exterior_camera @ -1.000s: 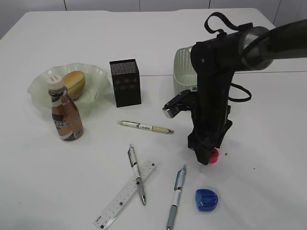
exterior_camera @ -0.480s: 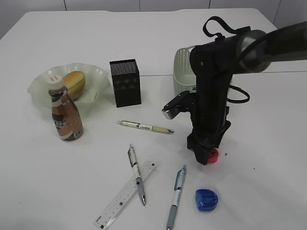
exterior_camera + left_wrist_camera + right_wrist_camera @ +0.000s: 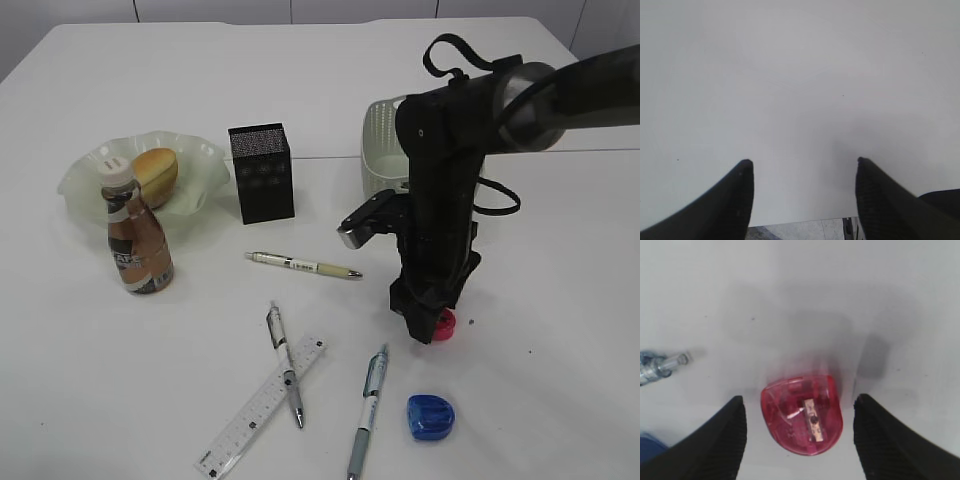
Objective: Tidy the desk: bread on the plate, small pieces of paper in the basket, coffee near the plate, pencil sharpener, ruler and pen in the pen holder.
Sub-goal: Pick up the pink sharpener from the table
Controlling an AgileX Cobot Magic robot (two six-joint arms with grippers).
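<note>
From the room view the right pincer [image 3: 432,328] hangs over the red sharpener [image 3: 445,323] on the worktop [image 3: 560,300]. Left wrist: pincer [image 3: 802,172] spread, nothing there. Right wrist: jaws wide, straddling the sharpener (not touching). Next I'd guess: drop, clamp, carry to the pen holder [image 3: 261,172].

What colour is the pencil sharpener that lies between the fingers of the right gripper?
The pencil sharpener is translucent red, with a small metal blade. The right wrist view shows it best.
</note>
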